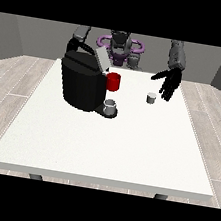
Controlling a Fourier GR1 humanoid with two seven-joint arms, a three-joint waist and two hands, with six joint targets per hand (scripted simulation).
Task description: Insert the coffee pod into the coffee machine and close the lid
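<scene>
- The black hand at the view's right (169, 81) hangs with fingers spread, holding nothing, just beyond the small grey cylindrical coffee pod (151, 98).
- The pod stands right of the black coffee machine (82, 80), whose lid is open.
- Best to lower straight over the pod and pinch its sides.

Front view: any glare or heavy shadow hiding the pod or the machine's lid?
Front view: no glare on the table, light is even. The pod stands out clearly, with almost no shadow, just short of the hand at the view's right. The black machine shows little detail on its body; its raised grey lid is plain.
</scene>
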